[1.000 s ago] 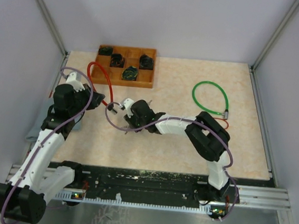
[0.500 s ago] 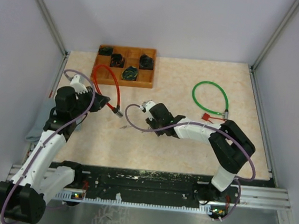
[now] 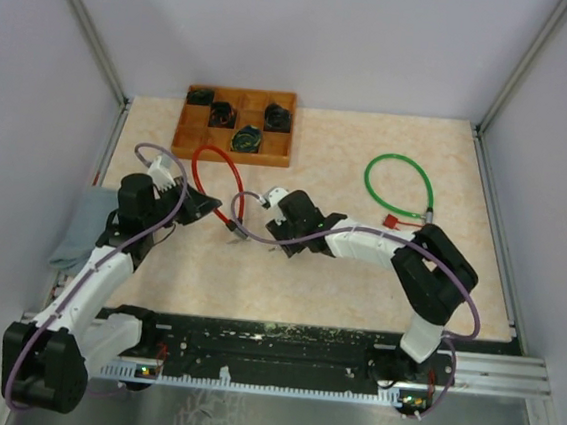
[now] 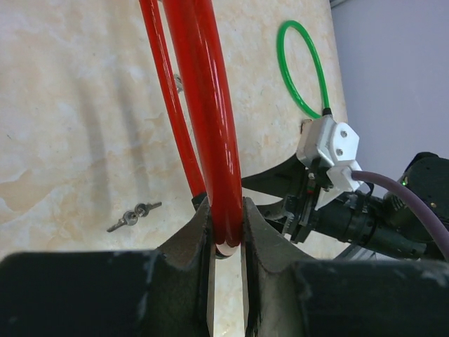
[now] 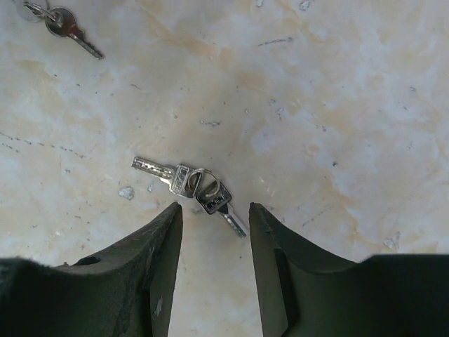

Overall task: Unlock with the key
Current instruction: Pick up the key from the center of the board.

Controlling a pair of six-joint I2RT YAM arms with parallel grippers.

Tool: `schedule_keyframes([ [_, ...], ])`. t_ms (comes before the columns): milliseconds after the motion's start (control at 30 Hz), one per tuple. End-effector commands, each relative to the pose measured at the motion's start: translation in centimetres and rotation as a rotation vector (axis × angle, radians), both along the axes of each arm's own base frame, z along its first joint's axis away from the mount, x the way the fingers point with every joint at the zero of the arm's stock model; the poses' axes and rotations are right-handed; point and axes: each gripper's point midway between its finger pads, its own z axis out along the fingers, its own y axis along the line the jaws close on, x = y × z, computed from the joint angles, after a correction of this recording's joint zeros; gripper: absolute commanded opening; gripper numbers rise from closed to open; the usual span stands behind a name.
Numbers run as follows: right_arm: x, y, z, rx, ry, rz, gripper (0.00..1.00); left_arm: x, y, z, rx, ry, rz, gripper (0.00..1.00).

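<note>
Working over a smooth beige marble-look bench [image 3: 357, 280], speckled and a bit scuffed. Got a glossy red cable lock [image 4: 210, 105], a round rubbery tube bent into a loop, clamped tight in the left end effector [image 4: 226, 214] around 9 o'clock of the bench. Hovering the right end effector [image 5: 214, 207] with jaws spread apart and gripping nothing, right over a small bunch of flat silver keys [image 5: 189, 184] on a ring. Lying just ahead at 12 o'clock of those fingertips, long axis running 10 to 4 o'clock, so skewed across the closing line. Way closer to the right arm than the left. Probably needs a little wrist twist before pinching. Also spotted a separate darker key [image 5: 66, 27] off at 11 o'clock, no telling the matching one.
</note>
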Motion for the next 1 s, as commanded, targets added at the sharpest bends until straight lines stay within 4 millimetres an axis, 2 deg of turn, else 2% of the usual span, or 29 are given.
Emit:
schedule_keyframes([
  [0,1.5,3.1,1.4,0.074,-0.022,0.043,0.43,0.2,-1.1,1.7,-0.056,-0.070,-0.055,0.00],
  [233,2.2,3.8,-0.1,0.028,-0.013,0.097,0.44,0.0,-1.2,0.2,-0.055,-0.035,-0.057,0.00],
  [367,1.9,3.8,-0.7,0.028,0.019,0.127,0.43,-0.2,-1.4,-0.5,-0.065,-0.011,-0.069,0.00],
  [500,0.9,3.1,-1.3,0.001,0.064,0.144,0.36,-0.3,-1.6,-1.2,-0.074,0.012,-0.078,0.00],
  [567,0.2,2.7,-1.4,0.001,0.078,0.150,0.29,-0.2,-1.6,-1.3,-0.078,0.015,-0.080,0.00],
  [767,-0.9,1.1,-0.4,0.014,0.073,0.115,0.06,-0.5,-3.2,-2.3,-0.106,0.050,-0.138,0.00],
  [900,-0.9,-0.2,0.9,0.029,0.036,0.060,0.01,-0.7,-4.6,-3.2,-0.117,0.074,-0.160,0.00],
  [967,-0.7,-0.9,2.4,0.045,-0.001,0.019,0.00,-0.7,-5.1,-3.6,-0.123,0.080,-0.162,0.00],
])
